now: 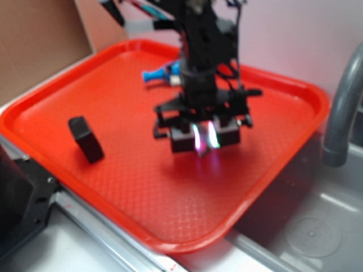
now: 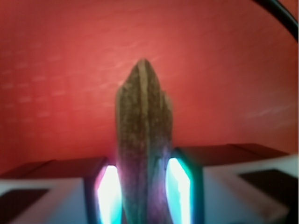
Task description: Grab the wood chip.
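Observation:
The wood chip (image 2: 142,140) is a brown, streaky wedge that stands upright with its point away from the camera in the wrist view. My gripper (image 2: 144,196) is shut on its lower part, with a glowing pad (image 2: 108,196) pressed against each side. In the exterior view my gripper (image 1: 204,139) hangs low over the middle of the red tray (image 1: 170,246), and the chip shows there only as a dark sliver between the lit pads.
A black rounded block (image 1: 86,139) stands on the tray's left side. A blue bottle (image 1: 161,75) lies behind the arm near the tray's far rim. A grey faucet (image 1: 340,113) and sink (image 1: 306,226) are to the right.

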Controlling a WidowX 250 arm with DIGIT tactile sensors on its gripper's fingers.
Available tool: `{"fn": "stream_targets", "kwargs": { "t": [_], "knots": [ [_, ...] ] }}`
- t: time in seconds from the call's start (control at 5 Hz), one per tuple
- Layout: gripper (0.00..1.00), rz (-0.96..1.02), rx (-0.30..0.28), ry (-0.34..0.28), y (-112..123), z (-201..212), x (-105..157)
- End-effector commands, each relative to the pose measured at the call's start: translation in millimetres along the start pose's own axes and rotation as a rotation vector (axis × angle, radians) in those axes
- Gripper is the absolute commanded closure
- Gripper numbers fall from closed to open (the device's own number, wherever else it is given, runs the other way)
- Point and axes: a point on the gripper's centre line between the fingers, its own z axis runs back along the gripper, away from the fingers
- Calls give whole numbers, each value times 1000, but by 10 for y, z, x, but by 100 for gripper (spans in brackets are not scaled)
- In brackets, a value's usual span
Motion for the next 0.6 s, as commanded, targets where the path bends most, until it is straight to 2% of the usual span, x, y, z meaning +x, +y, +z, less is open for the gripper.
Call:
{"fn": "stream_targets", "kwargs": {
  "t": [0.0,0.2,0.4],
  "knots": [
    [100,-426,-20,145,192,914,386],
    [100,-576,60,106,371,1187,464],
    [100,-683,-4,57,654,1454,565]
  ]
}}
